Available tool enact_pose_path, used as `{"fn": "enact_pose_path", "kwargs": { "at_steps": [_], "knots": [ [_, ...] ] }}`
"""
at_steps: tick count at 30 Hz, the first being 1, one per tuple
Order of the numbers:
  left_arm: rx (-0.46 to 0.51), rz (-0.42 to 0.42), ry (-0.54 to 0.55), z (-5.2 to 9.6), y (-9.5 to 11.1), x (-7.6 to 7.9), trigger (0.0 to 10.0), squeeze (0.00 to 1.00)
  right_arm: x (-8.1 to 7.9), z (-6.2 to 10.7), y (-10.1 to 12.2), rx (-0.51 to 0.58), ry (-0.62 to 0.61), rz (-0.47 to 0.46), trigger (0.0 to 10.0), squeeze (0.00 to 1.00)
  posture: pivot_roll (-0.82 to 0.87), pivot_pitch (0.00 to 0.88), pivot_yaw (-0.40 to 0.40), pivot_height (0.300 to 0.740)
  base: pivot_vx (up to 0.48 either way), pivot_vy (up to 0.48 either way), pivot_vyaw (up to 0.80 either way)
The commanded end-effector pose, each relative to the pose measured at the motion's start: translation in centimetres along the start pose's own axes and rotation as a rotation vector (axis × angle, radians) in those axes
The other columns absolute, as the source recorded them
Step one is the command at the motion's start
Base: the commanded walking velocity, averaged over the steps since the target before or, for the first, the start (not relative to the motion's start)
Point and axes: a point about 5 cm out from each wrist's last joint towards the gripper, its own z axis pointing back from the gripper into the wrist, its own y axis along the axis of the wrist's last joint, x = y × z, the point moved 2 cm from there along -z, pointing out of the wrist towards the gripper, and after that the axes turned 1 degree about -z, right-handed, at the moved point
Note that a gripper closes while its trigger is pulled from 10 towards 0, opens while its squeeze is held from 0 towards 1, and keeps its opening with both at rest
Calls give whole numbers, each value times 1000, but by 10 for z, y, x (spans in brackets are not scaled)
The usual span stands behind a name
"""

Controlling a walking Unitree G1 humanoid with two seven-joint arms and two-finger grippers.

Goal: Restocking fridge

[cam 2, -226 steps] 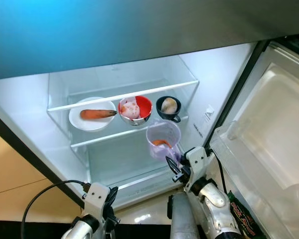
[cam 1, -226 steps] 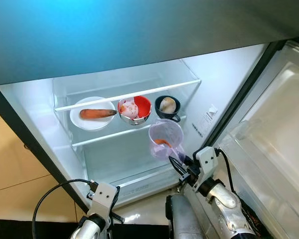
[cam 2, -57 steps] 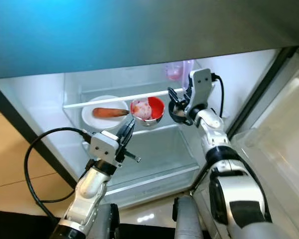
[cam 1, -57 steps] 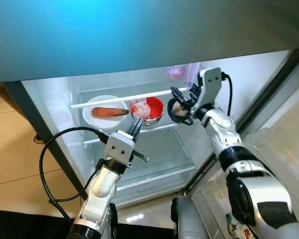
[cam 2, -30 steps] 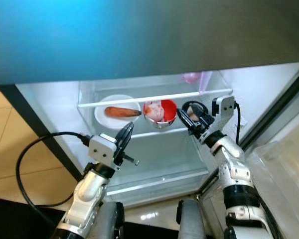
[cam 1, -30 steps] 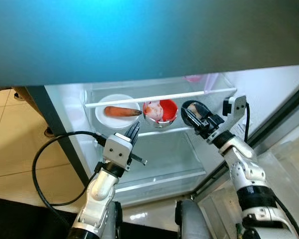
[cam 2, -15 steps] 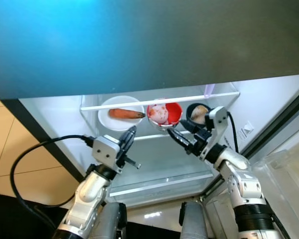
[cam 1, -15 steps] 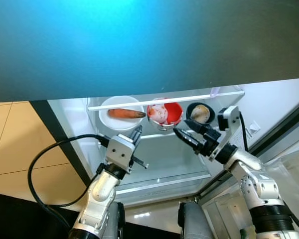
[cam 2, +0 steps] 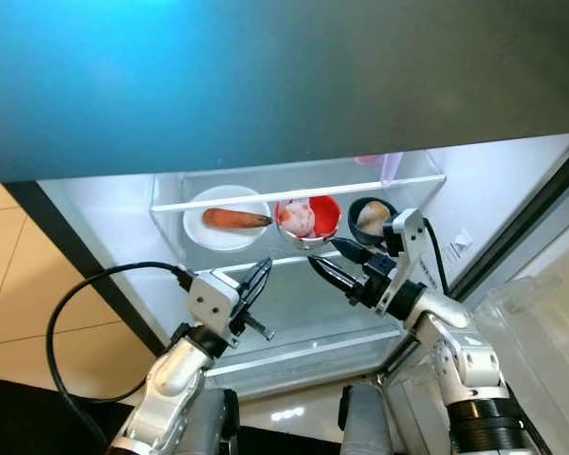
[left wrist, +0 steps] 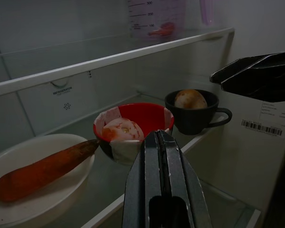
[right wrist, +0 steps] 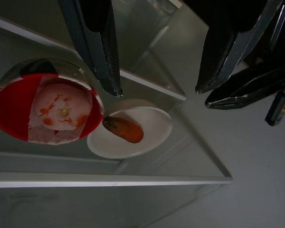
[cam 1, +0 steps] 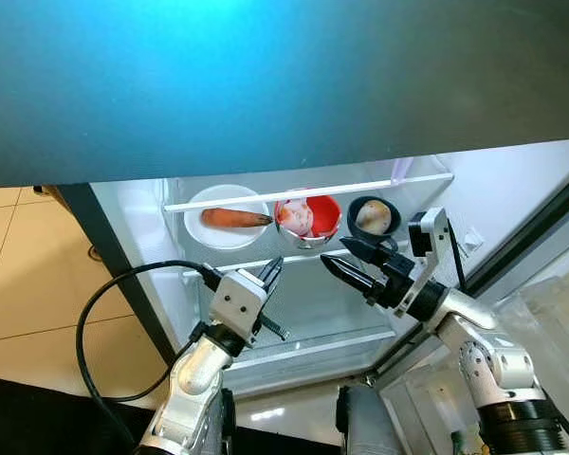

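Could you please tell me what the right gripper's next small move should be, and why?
Probably draw the right gripper back out of the fridge. Its fingers are open and empty, the measuring cup already stands on the upper shelf, and the red bowl and black cup sit close ahead.

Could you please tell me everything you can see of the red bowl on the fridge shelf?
The red bowl stands upright on the glass shelf, between the white plate and the dark cup. Inside it is red; outside looks shiny, like metal. It holds a pale pink, red-flecked lump on what looks like white paper lining. The carrot tip reaches its rim. Neither gripper touches it.
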Motion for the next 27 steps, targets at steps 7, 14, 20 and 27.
{"fn": "enact_pose_path", "kwargs": {
  "at_steps": [7, 14, 20, 27],
  "knots": [
    [-31, -1, -23, 3, -6, 1, 10000, 0, 3, 14, -12, -51, -14, -3, 10000, 0, -137, 146, -33, 601, 0, 0, 0],
    [-38, 5, -21, 5, -7, 1, 10000, 0, 0, 16, -22, -109, 3, 2, 10000, 0, -135, 146, -33, 601, 0, 0, 0],
    [-41, 7, -20, 6, -8, 1, 10000, 0, -3, 15, -22, -108, 13, -1, 10000, 0, -136, 146, -31, 601, 0, 0, 0],
    [-50, 11, -19, 7, -10, 2, 10000, 0, -4, 16, -21, -101, 36, -18, 10000, 0, -133, 145, -31, 601, 0, 0, 0]
  ]
}}
